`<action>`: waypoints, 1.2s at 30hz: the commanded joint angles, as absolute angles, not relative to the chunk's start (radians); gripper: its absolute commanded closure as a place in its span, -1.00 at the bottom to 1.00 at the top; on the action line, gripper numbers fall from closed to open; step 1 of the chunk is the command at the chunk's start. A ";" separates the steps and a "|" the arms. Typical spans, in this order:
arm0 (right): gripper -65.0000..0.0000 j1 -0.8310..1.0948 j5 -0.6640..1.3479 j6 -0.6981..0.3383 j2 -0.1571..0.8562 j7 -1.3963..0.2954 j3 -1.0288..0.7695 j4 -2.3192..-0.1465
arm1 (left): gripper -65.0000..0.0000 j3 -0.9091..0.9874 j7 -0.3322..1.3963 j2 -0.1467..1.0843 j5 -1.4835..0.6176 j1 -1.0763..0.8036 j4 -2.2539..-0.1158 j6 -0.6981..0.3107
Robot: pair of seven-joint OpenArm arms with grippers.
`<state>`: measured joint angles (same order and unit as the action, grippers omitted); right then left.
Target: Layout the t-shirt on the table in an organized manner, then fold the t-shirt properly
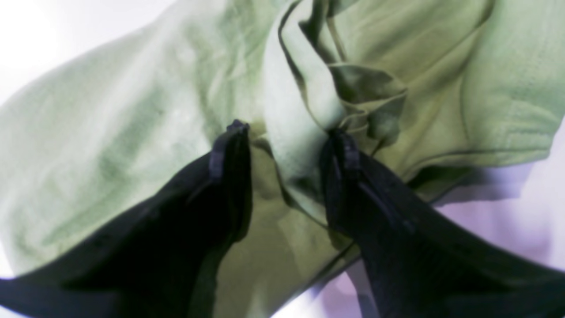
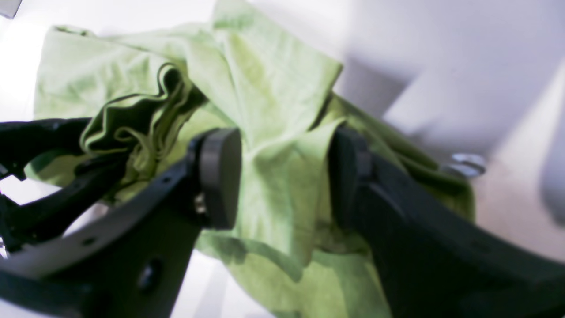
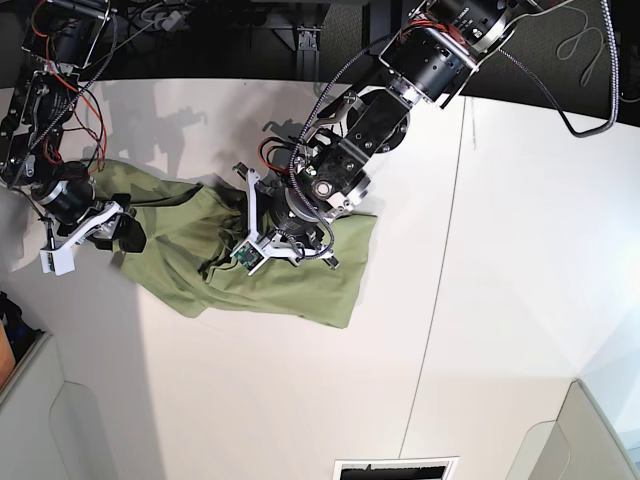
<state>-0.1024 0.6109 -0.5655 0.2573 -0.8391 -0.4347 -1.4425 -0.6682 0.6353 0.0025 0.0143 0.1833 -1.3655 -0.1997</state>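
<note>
Plainly unprinted, the t-shirt (image 3: 290,285) lies bunched on the table (image 3: 500,300).

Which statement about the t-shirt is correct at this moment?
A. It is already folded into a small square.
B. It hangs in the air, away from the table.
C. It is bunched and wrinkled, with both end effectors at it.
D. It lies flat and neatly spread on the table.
C: the t-shirt lies crumpled on the table, with the left end effector and right end effector both straddling its folds.
</note>
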 commanded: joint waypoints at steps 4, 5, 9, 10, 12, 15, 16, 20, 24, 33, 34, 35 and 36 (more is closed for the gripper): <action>0.01 -0.121 0.603 -0.559 0.271 -0.820 -0.468 -1.512 | 0.09 -0.668 0.655 -0.002 0.015 0.193 -1.374 -0.207; 0.01 -0.121 0.583 -0.546 0.271 -0.820 -0.481 -1.521 | 0.09 -0.668 0.655 -0.002 0.015 0.193 -1.374 -0.207; 0.01 -0.118 0.543 -0.530 0.271 -0.820 -0.549 -1.524 | 0.09 -0.668 0.655 0.003 0.015 0.194 -1.374 -0.207; 0.01 -0.118 0.536 -0.519 0.272 -0.822 -0.566 -1.523 | 0.09 -0.668 0.655 0.003 0.015 0.194 -1.374 -0.207; 0.01 -0.115 0.530 -0.516 0.273 -0.833 -0.594 -1.515 | 0.09 -0.668 0.655 0.003 0.015 0.194 -1.374 -0.207; -0.02 -0.090 0.531 -0.516 0.288 -0.828 -0.601 -1.495 | 0.09 -0.668 0.655 0.003 0.015 0.194 -1.374 -0.207; -0.09 -0.084 0.530 -0.516 0.289 -0.825 -0.601 -1.483 | 0.09 -0.668 0.655 0.003 0.015 0.194 -1.374 -0.207; -0.25 -0.065 0.535 -0.520 0.291 -0.809 -0.601 -1.433 | 0.09 -0.668 0.654 0.003 0.014 0.194 -1.374 -0.207; -0.25 -0.063 0.597 -0.540 0.290 -0.813 -0.597 -1.378 | 0.09 -0.668 0.654 0.002 0.014 0.194 -1.374 -0.207; -0.25 -0.073 0.671 -0.550 0.281 -0.807 -0.458 -1.367 | 0.09 -0.668 0.651 0.002 -0.028 0.194 -1.374 -0.238; -0.25 -0.077 0.669 -0.549 0.281 -0.805 -0.438 -1.367 | 0.09 -0.668 0.651 0.002 -0.038 0.194 -1.375 -0.252; -0.25 -0.080 0.670 -0.547 0.281 -0.801 -0.421 -1.367 | 0.09 -0.668 0.651 0.002 -0.052 0.194 -1.375 -0.267; -0.25 -0.083 0.670 -0.545 0.281 -0.798 -0.408 -1.367 | 0.09 -0.668 0.651 0.002 -0.070 0.194 -1.375 -0.286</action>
<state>-0.0681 0.6582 -0.5381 0.2684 -0.8104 -0.4053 -1.3537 -0.6662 0.6353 0.0086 -0.0574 0.1837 -1.3659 -0.2554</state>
